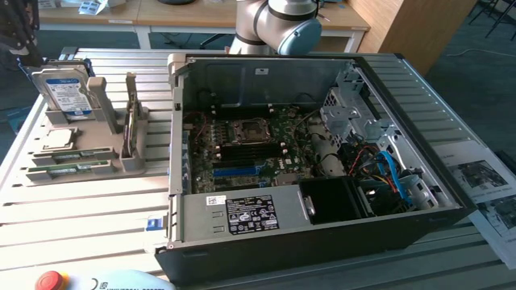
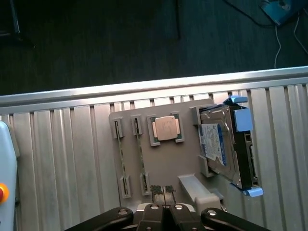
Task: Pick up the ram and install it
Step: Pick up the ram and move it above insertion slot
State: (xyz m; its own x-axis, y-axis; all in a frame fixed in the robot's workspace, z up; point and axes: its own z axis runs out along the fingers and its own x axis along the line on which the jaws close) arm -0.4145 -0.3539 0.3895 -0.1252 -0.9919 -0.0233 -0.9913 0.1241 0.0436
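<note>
Ram [image 2: 140, 156] sits edge-up in the grey holder [image 2: 185, 161] on the slatted worktop [image 1: 81, 211], with a second stick [image 2: 120, 159] just beside it. The open PC case [image 1: 266, 72] is on the exterior view's right. End effector [image 2: 162, 189] is clenched and holds nothing, high above the holder.

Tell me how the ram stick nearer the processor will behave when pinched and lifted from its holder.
Probably stiff: the ram is a thin flat board, standing on edge in the grey holder. Likely light for its length. Its narrow top edge offers little grip, so it may tilt or slip.
</note>
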